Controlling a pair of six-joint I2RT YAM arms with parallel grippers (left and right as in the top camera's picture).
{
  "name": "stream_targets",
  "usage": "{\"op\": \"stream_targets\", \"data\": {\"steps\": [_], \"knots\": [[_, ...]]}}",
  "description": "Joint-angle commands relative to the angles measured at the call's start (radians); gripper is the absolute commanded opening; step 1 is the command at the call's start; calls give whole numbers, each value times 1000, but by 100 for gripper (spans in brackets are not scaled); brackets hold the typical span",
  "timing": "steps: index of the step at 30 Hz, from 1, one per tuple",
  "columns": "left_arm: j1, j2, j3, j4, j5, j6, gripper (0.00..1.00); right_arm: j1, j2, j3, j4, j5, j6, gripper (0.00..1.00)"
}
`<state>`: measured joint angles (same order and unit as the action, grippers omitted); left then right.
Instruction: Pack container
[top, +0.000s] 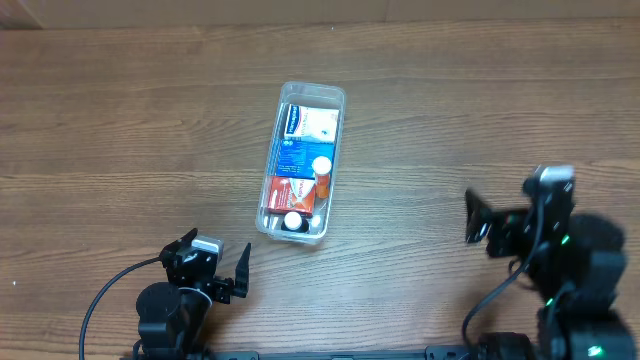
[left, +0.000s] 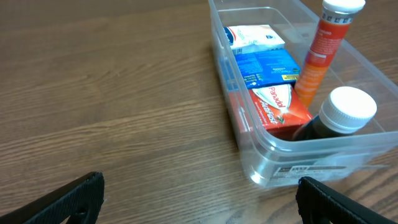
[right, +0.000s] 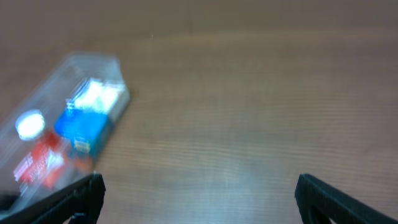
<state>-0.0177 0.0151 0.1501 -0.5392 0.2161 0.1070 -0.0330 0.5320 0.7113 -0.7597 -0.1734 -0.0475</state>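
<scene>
As the long clear plastic rectangular container (top: 312, 90) at 12 o'clock looks full, you seem finished packing. Your left gripper (top: 216, 255) and right gripper (top: 477, 218): wide open, empty. Next: probably retract both.

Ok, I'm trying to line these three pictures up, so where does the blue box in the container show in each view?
Overhead: the blue box sits near frame centre, midway along the container.
Left wrist: blue box upper right of centre, behind the red box.
Right wrist: blue box blurred, at the left side.
Shared landmark: the red box beside it.
</scene>
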Motion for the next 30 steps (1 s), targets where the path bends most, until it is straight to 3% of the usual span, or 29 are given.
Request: {"op": "stream_targets", "data": {"steps": [1,9,19,30], "knots": [[8,-10,-3,2,13,-10,100,-2,-150,-184,62,-50,-5,100],[8,-10,-3,2,13,-10,100,-2,-322,-391,139,-48,-6,100],[8,-10,-3,2,13,-10,100,-2,-493,-594,365,-91,-5,100],[8,-10,-3,2,13,-10,100,-2,-509,-601,399,-90,-6,100]]}}
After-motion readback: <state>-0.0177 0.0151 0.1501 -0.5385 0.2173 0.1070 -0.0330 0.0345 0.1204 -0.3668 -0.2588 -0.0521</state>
